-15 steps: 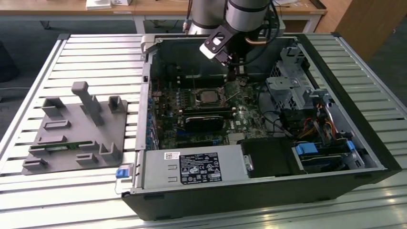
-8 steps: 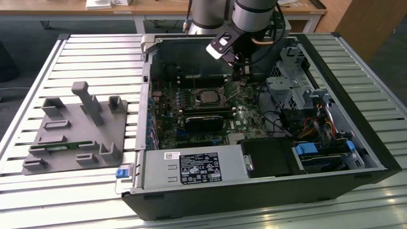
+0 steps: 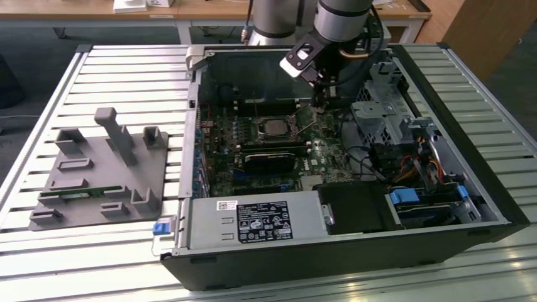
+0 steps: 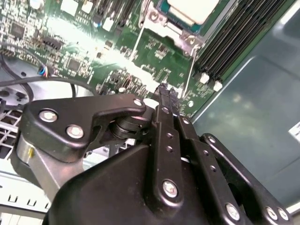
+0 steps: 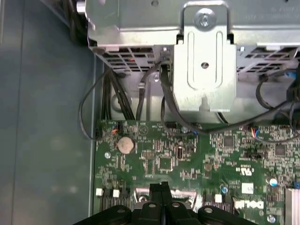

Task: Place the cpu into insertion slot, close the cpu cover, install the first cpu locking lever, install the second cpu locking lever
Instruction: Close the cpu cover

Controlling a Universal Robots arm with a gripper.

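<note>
Hovering with an empty, pinched-shut gripper beside the thin lever, likely stiff, springy, slippery, best pushed near its tip.

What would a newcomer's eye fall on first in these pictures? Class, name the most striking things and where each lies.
The open computer case on the slatted table, with the arm reaching down into it. Its gripper, shut, hangs low over the green board, close to the cpu. A grey fixture lies at the exterior view's left.
</note>
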